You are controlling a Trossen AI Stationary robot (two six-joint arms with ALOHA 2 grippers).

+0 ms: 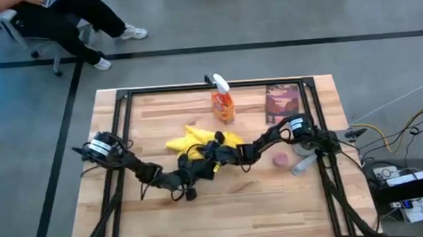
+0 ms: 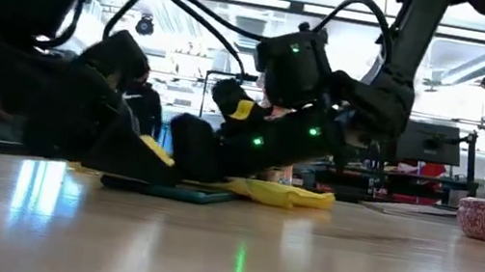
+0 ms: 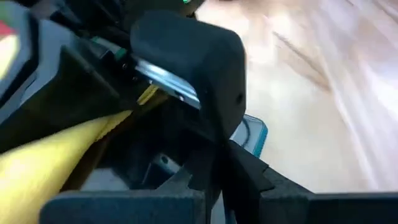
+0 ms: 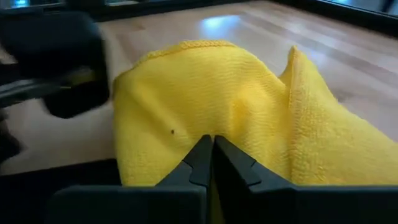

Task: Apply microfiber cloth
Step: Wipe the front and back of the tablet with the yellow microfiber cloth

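Note:
The yellow microfiber cloth lies bunched at the table's middle, its near part under both grippers. In the right wrist view the cloth fills the space ahead of my right gripper, which is shut on it. My left gripper comes in from the table's left and sits low against the cloth's near side, over a flat dark slab with a teal edge. The slab's teal corner shows in the left wrist view. My left gripper's fingertips are hidden. My right gripper pinches a raised fold of the cloth between its two fingertips. It comes in low from the table's right, slanting down. The cloth spreads ahead of the fingers, slack and heaped, with its far part on the table.
An orange spray bottle with a white trigger stands behind the cloth. A dark reddish flat box lies at the back right. A pink round tin and a grey object sit near the right arm. A seated person is beyond the table.

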